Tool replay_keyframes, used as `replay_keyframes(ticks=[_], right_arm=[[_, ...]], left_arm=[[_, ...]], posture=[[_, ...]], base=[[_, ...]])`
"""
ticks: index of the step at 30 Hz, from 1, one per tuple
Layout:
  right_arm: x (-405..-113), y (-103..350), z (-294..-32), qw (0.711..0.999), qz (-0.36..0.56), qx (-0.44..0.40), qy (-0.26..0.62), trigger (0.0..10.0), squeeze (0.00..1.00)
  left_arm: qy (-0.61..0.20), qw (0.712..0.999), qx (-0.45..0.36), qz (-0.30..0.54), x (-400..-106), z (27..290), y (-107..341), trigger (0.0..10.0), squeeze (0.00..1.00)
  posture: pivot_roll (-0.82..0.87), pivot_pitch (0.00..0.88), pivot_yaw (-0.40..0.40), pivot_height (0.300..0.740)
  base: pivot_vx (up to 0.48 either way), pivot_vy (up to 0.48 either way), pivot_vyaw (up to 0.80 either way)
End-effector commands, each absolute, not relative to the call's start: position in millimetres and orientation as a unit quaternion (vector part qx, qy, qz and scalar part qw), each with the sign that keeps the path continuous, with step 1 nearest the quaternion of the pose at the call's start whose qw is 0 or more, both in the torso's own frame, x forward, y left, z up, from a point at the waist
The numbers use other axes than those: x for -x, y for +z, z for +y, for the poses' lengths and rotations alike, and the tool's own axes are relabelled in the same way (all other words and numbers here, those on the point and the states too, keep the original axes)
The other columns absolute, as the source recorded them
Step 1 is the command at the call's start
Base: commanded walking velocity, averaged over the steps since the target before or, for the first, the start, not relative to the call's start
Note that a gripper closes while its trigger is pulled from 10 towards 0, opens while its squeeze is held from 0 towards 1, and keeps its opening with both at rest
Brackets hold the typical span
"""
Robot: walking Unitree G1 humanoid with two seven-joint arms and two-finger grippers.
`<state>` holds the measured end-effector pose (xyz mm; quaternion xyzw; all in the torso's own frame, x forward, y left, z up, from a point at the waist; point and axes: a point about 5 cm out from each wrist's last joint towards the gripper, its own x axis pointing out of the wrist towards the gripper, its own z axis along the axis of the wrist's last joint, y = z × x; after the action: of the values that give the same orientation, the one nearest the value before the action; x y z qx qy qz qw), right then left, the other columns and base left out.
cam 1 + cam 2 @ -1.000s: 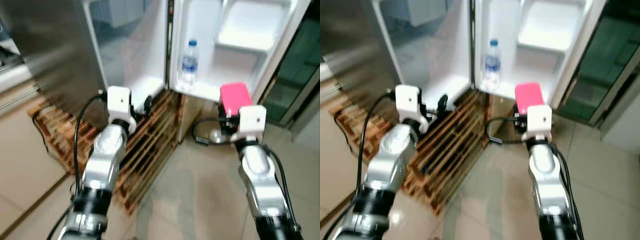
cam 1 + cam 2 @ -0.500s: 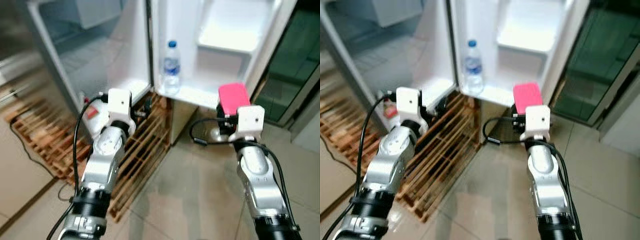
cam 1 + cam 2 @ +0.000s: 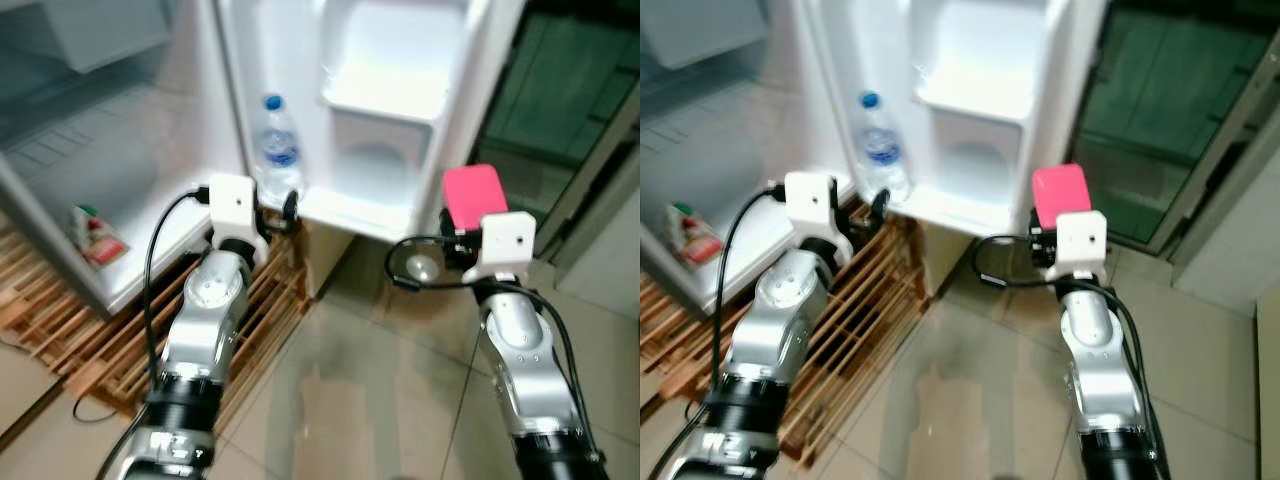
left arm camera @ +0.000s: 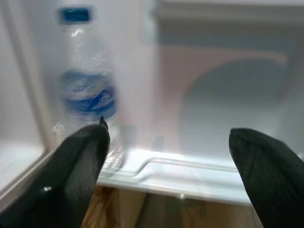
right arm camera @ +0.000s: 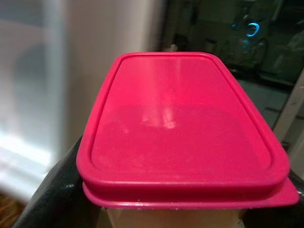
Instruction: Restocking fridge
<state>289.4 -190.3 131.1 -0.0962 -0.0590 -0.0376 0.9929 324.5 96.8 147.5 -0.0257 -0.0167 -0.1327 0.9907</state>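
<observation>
**Risk check: box is right of the door shelf**

The right claw point(image 3: 470, 228) is clamped on the box point(image 3: 474, 196), holding it upright with the pink lid on top. In the right wrist view, the fingers point(image 5: 52, 190) are hugging the box point(image 5: 183, 128) low on its sides, under the lid rim. The box is sitting right of the fridge door point(image 3: 400, 110), just off its outer edge and roughly level with the bottom shelf point(image 3: 350, 212); it isn't inside anything yet.

The left claw point(image 4: 171, 156) is spread wide with nothing in it, pointing at that shelf close to the bottle point(image 3: 279, 150). One finger point(image 4: 83, 156) is lying just beside the bottle's base.

Risks, as I'm reading them:
- The grip is low and the body under the lid looks smooth, so a quick swing could be letting the box tip or slide out.
- The box is lined up with the door's edge, not the shelf opening. Driving straight in is likely clipping that edge, or pushing the door further round.
- The left claw is sitting in the very slot the box probably needs, so the arms could be colliding. Any twitch there is likely toppling the bottle.
- The pallet point(image 3: 120, 330) under the fridge and the loose cable point(image 3: 90, 410) are near the robot's path, so stepping closer is risking a snag.
- A packet point(image 3: 95, 235) is lying inside the main compartment, well left of the door and out of the way.
</observation>
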Motion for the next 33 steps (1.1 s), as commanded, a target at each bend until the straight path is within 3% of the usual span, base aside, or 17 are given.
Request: replay_keyframes(ticks=[1, 12, 22, 29, 33], right_arm=[[-292.4, 137.8, -179.5, 0.993, -0.073, 0.09, -0.023, 10.0, 0.0], [-292.2, 144.1, -183.8, 0.992, -0.082, 0.095, -0.03, 10.0, 0.0], [-271.5, 155.0, -191.5, 0.983, -0.106, 0.143, -0.045, 10.0, 0.0], [-282.3, 152.7, -175.9, 0.995, -0.077, 0.06, -0.008, 10.0, 0.0], [-291.3, 149.2, -169.8, 0.998, -0.053, 0.024, 0.011, 10.0, 0.0]], left_arm=[[-0.107, 0.994, 0.009, -0.025, -328.0, 111.0, 152.9, 10.0, 0.0], [-0.097, 0.995, 0.012, -0.031, -328.5, 113.1, 154.3, 10.0, 0.0], [-0.099, 0.994, 0.011, -0.034, -327.3, 113.5, 155.4, 10.0, 0.0], [-0.096, 0.994, 0.022, -0.048, -327.8, 110.5, 160.4, 10.0, 0.0], [-0.06, 0.997, -0.01, -0.053, -328.1, 115.4, 160.8, 10.0, 0.0]], posture=[[-0.05, 0.0, 0.031, 0.74], [-0.06, 0.0, 0.03, 0.74], [-0.06, 0.0, 0.029, 0.74], [-0.07, 0.0, 0.035, 0.74], [-0.05, 0.0, 0.028, 0.74]], base=[[0.0, 0.0, 0.0], [0.0, 0.0, 0.0], [0.0, 0.0, 0.0], [0.0, 0.0, 0.0], [0.0, -0.474, 0.72]])
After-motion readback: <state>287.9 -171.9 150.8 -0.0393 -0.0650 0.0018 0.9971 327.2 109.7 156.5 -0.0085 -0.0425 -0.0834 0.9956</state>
